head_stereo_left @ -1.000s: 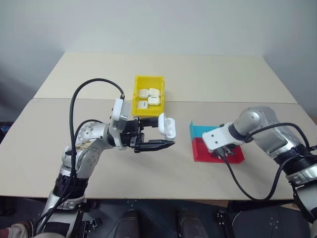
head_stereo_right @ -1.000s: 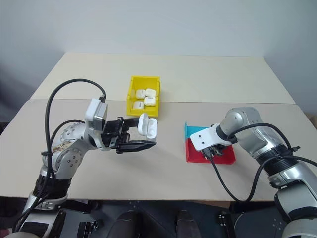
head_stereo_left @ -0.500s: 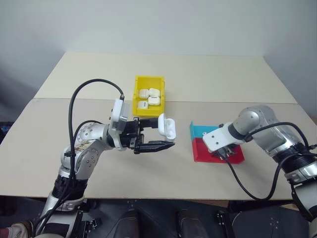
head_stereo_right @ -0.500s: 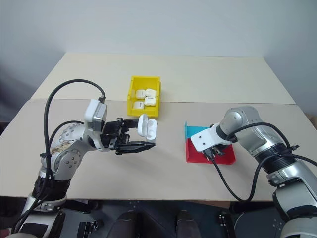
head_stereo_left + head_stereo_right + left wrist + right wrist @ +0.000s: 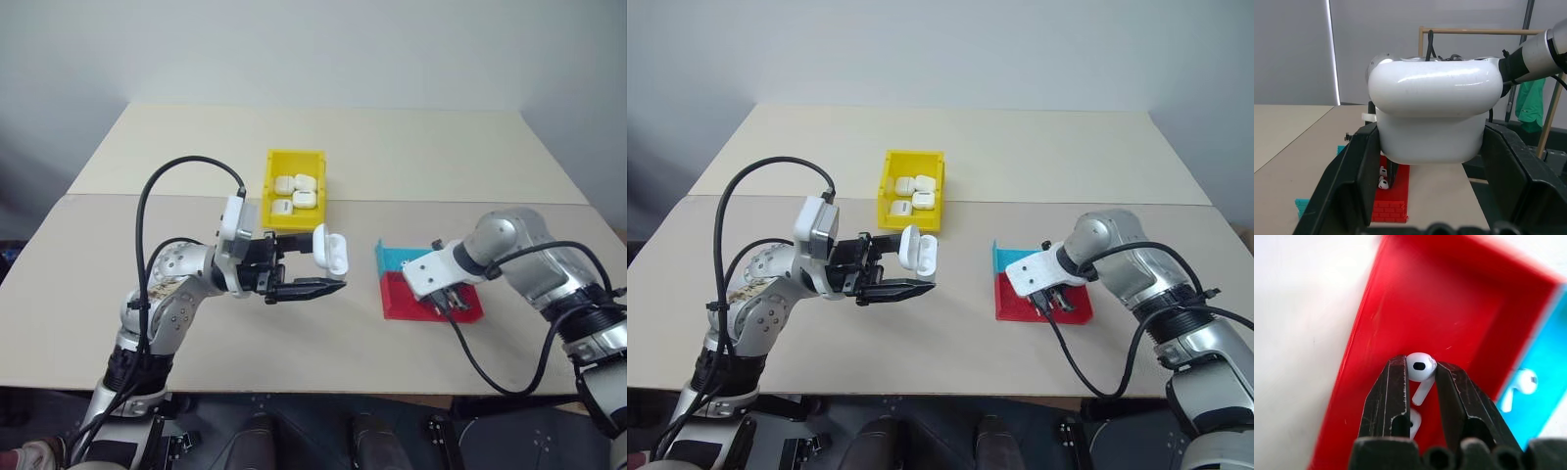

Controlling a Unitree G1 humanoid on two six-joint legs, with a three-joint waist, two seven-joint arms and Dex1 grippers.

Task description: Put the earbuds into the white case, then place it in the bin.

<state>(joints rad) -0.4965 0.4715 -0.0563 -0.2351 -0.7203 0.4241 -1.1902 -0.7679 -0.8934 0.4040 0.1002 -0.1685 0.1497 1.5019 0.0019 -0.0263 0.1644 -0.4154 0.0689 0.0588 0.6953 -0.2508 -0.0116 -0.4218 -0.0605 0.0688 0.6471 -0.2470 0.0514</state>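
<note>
One earbud [image 5: 1419, 365] sits pinched between right end effector [image 5: 1420, 377] fingertips.

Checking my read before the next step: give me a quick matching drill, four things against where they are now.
Things:
1. white case
2. earbud with its stem down
3. earbud lying loose
4. four closed cases

Places:
A. in the yellow bin
B. on the tray's teal half
C. pinched by the right gripper over the red half
D. held open by the left gripper, above the table

Pairs: 1-D, 2-C, 3-B, 4-A
</note>
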